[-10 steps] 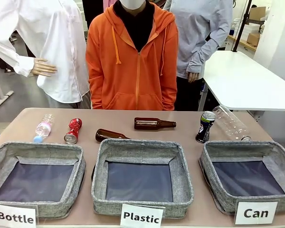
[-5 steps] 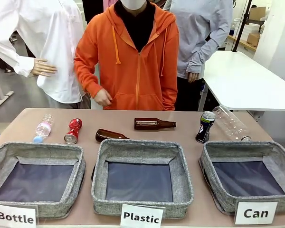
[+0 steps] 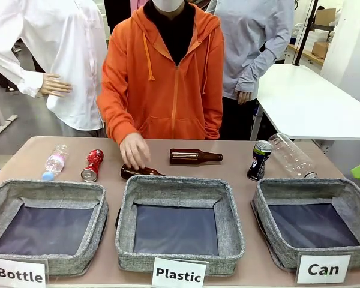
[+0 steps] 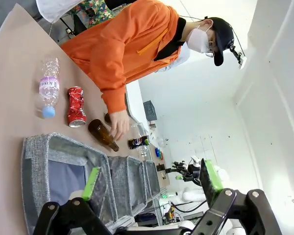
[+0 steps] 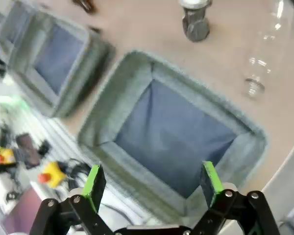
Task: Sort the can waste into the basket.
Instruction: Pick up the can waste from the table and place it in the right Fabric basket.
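Geometry is noted ahead of the first pick. Both end effectors are seen empty. The right gripper is held with its fingers spread apart above the basket signed "Can". The left gripper is likewise spread wide, with nothing between its pads.

The black can is found straight ahead of the right gripper, just past the basket's far rim, on the bare table. It stands upright, so its long axis is taken as near vertical. A clear plastic bottle lies just beside it, off to one side of the same gripper's line.

The red can is found ahead of the left gripper, beyond the nearest basket wall, and well apart from the right gripper. It lies on its side, long axis along the table and running roughly away from the fingers.

A person's hand is laid on a brown bottle between the two cans, nearer the red one.

Judgement: the right arm is better placed, and the black can is expected to be taken first, with only a short forward reach needed.
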